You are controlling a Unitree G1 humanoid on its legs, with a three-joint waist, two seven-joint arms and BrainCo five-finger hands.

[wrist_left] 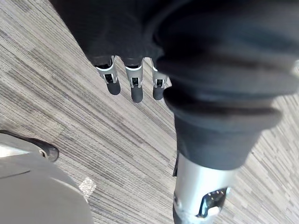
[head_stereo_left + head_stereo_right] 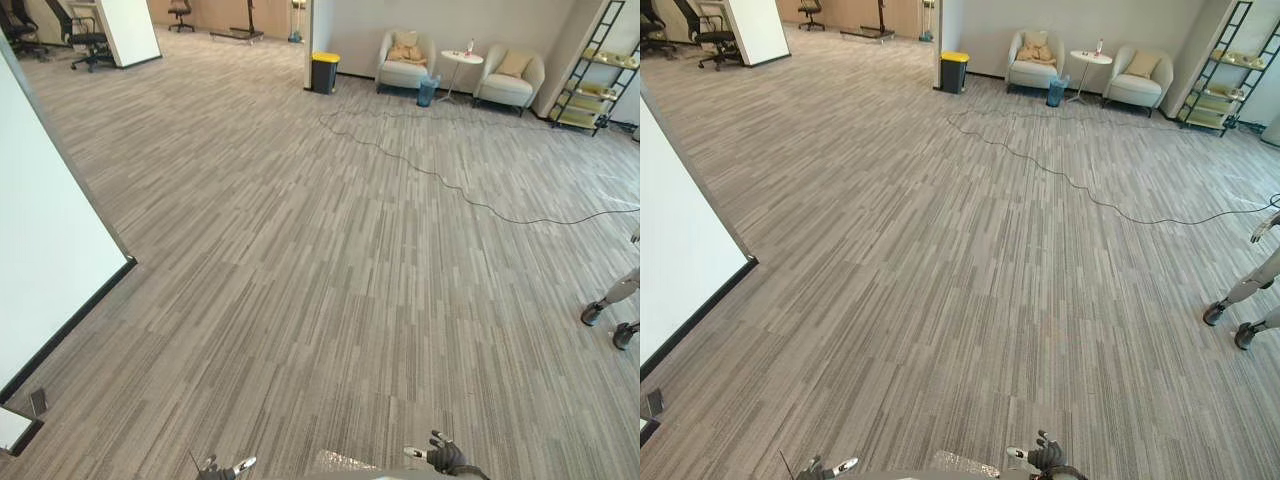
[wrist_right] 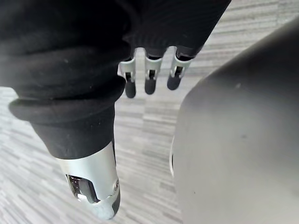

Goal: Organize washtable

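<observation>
Nearest us, at the lower edge of the head views: left hand [image 2: 218, 470] and right hand [image 2: 446, 458], both hanging low over the floor, well apart from each other. In the left wrist view, the left hand's fingers [image 1: 136, 88] are straight and side by side with slim gaps, holding nothing. In the right wrist view, the right hand's fingers [image 3: 149, 81] are the same, straight and empty. Underfoot we record grey striped carpet [image 2: 300, 250] running to the far wall. At our left stands a white panel [image 2: 40, 230] with a dark base strip. Against the far wall is a dark bin with a yellow lid [image 2: 325, 72]. Beside it are two pale armchairs [image 2: 405, 65], each with a tan cushion, and a small round white table [image 2: 461, 58] between them. A blue bin [image 2: 427, 90] stands just beside the table's foot. In the far right corner is an open shelf rack [image 2: 592, 75]. Far left are black office chairs [image 2: 88, 38]. At the right edge is a pair of silver legs [image 2: 612, 298], possibly another robot's; we cannot tell for sure.
</observation>
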